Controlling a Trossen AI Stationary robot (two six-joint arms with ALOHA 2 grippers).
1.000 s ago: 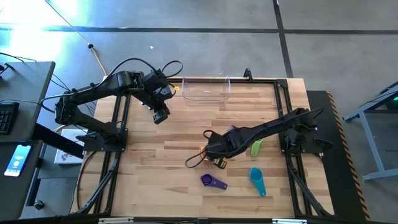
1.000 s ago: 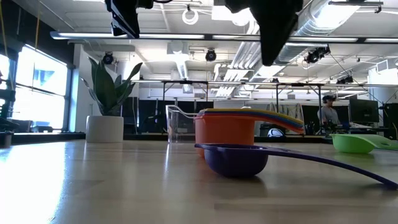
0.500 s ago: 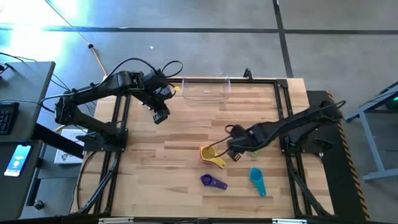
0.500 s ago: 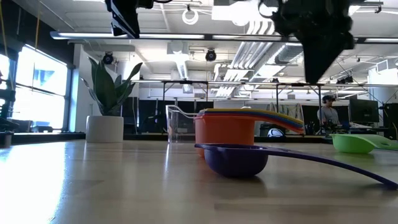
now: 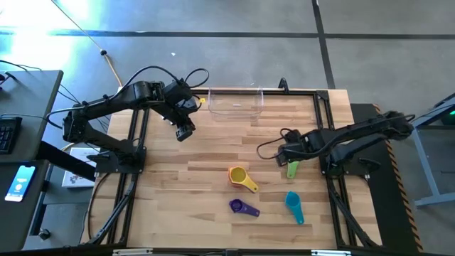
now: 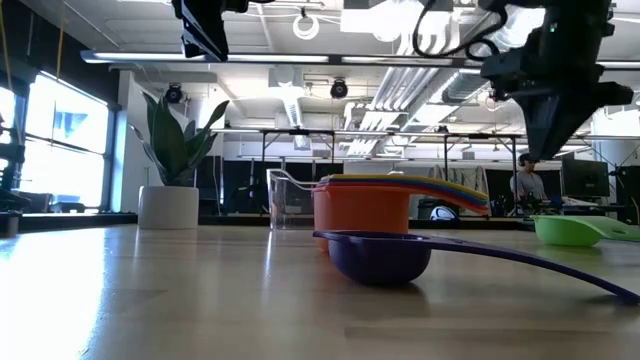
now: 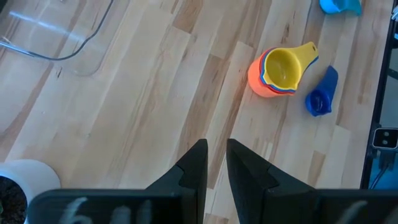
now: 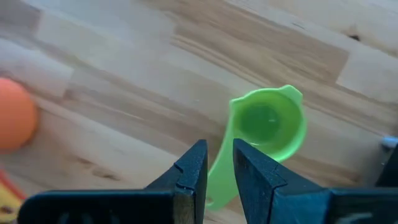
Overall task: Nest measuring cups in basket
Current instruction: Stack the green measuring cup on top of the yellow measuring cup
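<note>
A nested stack of cups, orange outside and yellow inside (image 5: 242, 178) (image 7: 278, 71), stands on its base mid-table. The purple cup (image 5: 243, 208) (image 6: 380, 255) and the teal cup (image 5: 294, 206) sit nearer the near edge. The green cup (image 5: 292, 169) (image 8: 267, 124) rests toward the right. The clear basket (image 5: 235, 104) (image 7: 56, 31) stands at the far edge. My right gripper (image 5: 282, 153) (image 8: 219, 152) hovers slightly open above the table beside the green cup. My left gripper (image 5: 183, 133) (image 7: 216, 149) waits slightly open, raised over the far left.
A white plant pot (image 6: 168, 205) (image 7: 25, 180) stands at the far-left corner near the basket. Black frame rails run along the table's left and right sides. Bare wood lies between the basket and the cups.
My right gripper has drawn away from above the orange and yellow stack toward the table's right and somewhat far side, ending beside the green cup. The stack has stayed where it stood.
</note>
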